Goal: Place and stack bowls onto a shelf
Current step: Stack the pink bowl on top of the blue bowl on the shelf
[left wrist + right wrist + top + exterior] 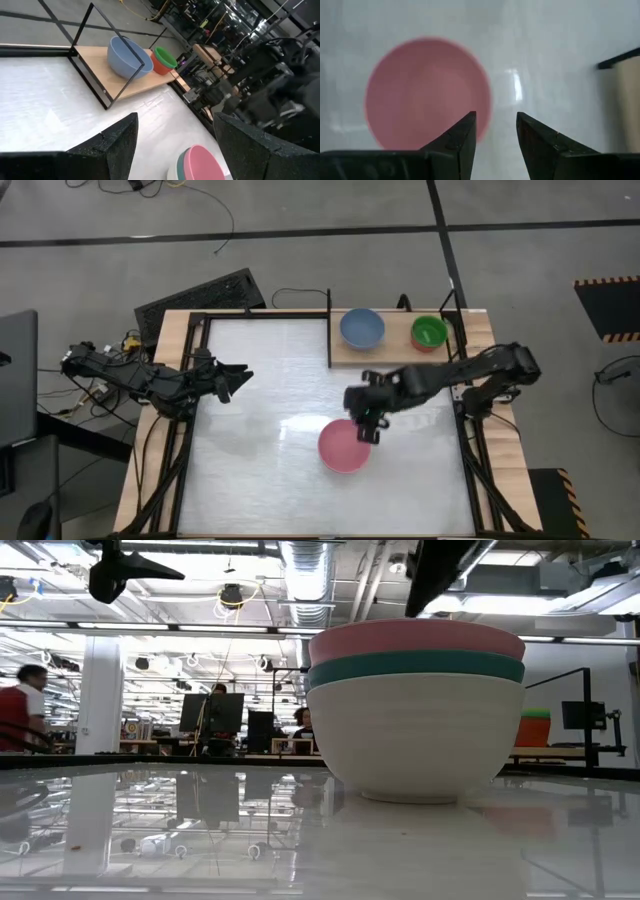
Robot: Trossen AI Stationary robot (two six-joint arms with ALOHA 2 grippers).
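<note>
Low view: three nested bowls are sitting closest on the white tabletop [260, 390] — pink bowl [415, 640] on top, teal bowl [415, 667] in the middle, white bowl [415, 735] at the bottom.

High view: the right gripper [366, 418] is hovering at the stack's 1 o'clock rim, fingers parted, gripping nothing. The left gripper [238, 377] is waiting at the table's 9 o'clock side, fingers spread, empty.

Farther back, at the table's 1 o'clock, the wooden shelf [395, 352] is carrying a blue bowl [362, 328] and a green bowl [429, 332] nested in a red bowl [159, 65].
</note>
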